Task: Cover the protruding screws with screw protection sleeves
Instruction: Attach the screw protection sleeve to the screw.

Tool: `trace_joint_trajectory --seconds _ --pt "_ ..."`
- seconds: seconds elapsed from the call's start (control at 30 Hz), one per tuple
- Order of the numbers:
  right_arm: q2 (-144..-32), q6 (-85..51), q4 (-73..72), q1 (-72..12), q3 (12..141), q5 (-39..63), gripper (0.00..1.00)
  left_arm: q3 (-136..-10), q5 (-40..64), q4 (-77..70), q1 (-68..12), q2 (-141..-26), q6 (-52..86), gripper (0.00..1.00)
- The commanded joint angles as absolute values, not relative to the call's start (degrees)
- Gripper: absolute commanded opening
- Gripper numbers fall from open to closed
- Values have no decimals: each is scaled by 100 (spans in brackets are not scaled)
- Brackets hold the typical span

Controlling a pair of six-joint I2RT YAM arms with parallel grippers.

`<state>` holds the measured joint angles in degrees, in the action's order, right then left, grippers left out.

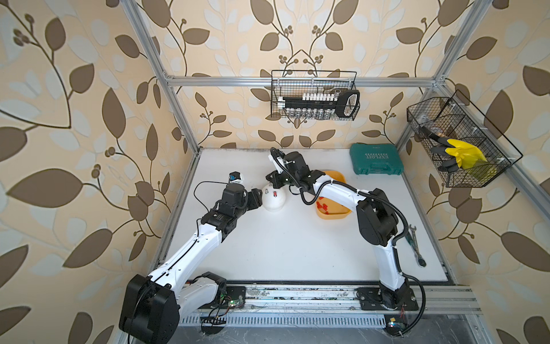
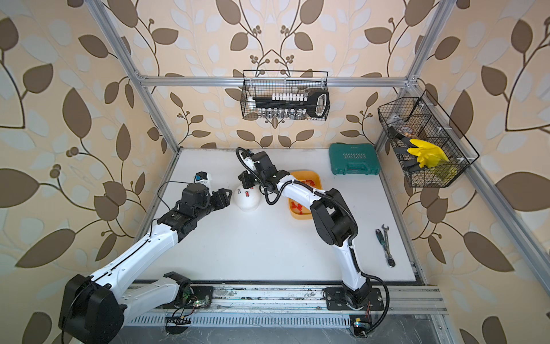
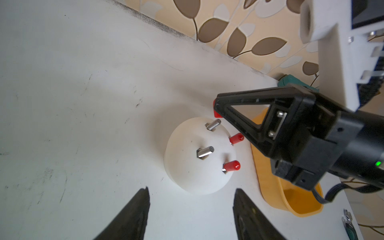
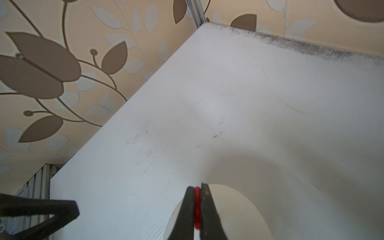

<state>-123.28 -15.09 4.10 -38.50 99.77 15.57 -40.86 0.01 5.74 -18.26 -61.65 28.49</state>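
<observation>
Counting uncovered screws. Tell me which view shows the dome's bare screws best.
The left wrist view: both bare screws stand large and sharp on the dome. In both top views the dome is tiny, the screws barely visible. The right wrist view shows only the dome's edge.

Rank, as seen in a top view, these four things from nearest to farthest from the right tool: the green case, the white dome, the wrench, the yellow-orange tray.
1. White dome: just under the right tool.
2. Yellow-orange tray: on the dome's right side.
3. Green case: far right corner of the table.
4. Wrench: right edge, toward the front.
</observation>
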Motion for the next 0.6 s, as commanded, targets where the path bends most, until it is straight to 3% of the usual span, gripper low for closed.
trace_joint_trajectory --seconds 0.0,0.57 --pt "-12094 -1376 477 -3835 9955 1484 8 -4140 53 396 -1775 -6144 2768 66" --pt "-11989 -1354 387 -3836 9652 1459 7 -4162 57 422 -1776 -6126 2751 66"
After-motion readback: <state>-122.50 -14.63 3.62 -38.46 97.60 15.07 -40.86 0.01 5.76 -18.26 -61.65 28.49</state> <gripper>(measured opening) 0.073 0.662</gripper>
